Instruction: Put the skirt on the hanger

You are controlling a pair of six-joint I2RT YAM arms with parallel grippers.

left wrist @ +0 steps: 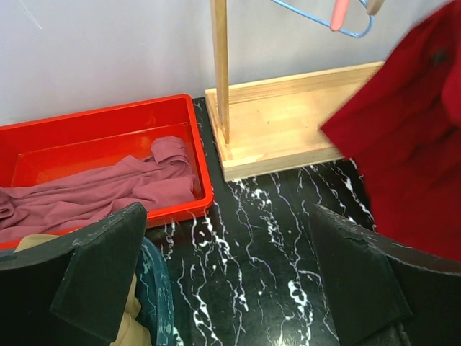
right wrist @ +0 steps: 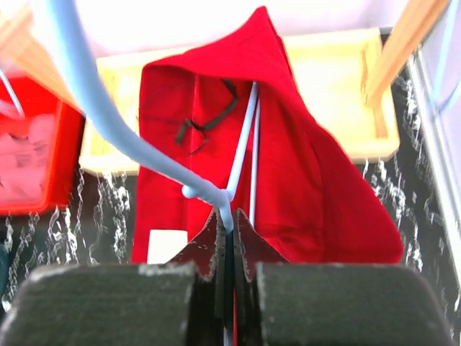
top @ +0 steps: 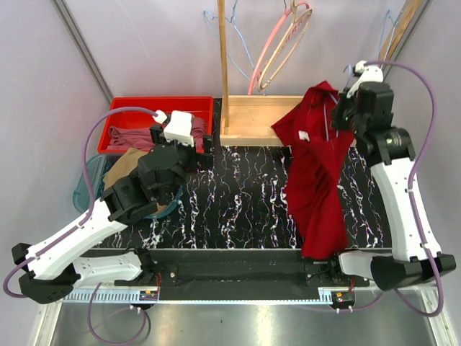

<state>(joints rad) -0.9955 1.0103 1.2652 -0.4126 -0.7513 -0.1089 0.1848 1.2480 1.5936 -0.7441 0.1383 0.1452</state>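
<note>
A tan cloth (top: pixel 121 167) lies bunched in a teal basket (top: pixel 79 191) at the left, mostly hidden under my left arm; a strip of it shows in the left wrist view (left wrist: pixel 137 328). My left gripper (top: pixel 204 144) (left wrist: pixel 227 252) stands wide open over the black marbled table beside the basket, with nothing between its fingers. My right gripper (top: pixel 346 108) (right wrist: pixel 227 223) is shut on the neck of a light-blue wire hanger (right wrist: pixel 108 115). That hanger (top: pixel 330 119) is held up at the back right, and a dark red garment (top: pixel 317 173) (right wrist: pixel 302 187) drapes over it.
A red tray (top: pixel 126 108) at the back left holds a mauve-pink cloth (top: pixel 137 135) (left wrist: pixel 94 194). A wooden stand base (top: pixel 252 119) with an upright post (top: pixel 223 65) sits at the back middle. A pink hanger (top: pixel 277 43) and other blue hangers (top: pixel 241 43) hang there.
</note>
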